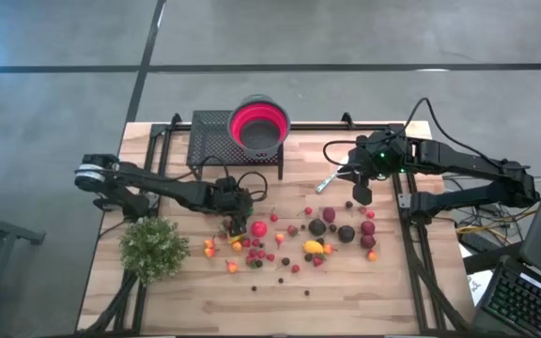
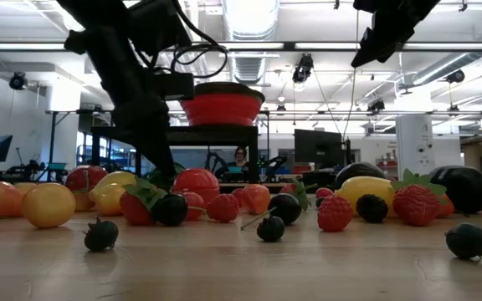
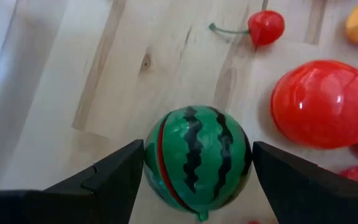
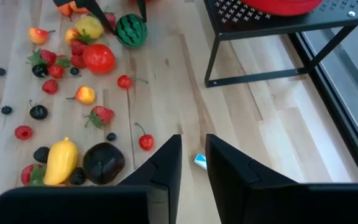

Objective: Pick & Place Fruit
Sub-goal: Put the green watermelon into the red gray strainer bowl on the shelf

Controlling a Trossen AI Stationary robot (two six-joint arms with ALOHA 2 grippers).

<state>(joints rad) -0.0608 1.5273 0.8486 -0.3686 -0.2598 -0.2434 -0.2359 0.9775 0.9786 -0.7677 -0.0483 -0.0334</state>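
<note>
The fruit is a scatter of little toy pieces across the middle of the wooden surface [image 1: 346, 300]. The one I'm on is the small striped watermelon [image 3: 197, 158] at the left end of the pile, down on the wood with a big glossy red piece [image 3: 325, 102] just beside it at about 2 o'clock in my left wrist view.

Left pincer [image 3: 197, 177] is spread wide with a finger on either side of the melon, not squeezing yet as far as I can see. My guess is it's hollow hard plastic: light, stiff, and slick as anything, so a round shell like that will want to squirt out if I pinch off-centre. I'd take it across the widest part, fingers level with its middle, and close slowly. There's a seam down its side, but I can't tell if it splits.

Moving right, the rest of the fruit lies between the arms: a yellow piece [image 4: 59, 160], a dark maroon one [image 4: 103, 162], cherries and berries, all looking equally light and rolly. The red bowl [image 1: 259, 125] sits on a black mesh stand [image 1: 209, 141] at 12 o'clock from the pile.

Right pincer [image 4: 192, 163] hangs above the surface near a silver knife [image 1: 330, 179], at 1 o'clock from the pile, fingers slightly parted with nothing between them.
</note>
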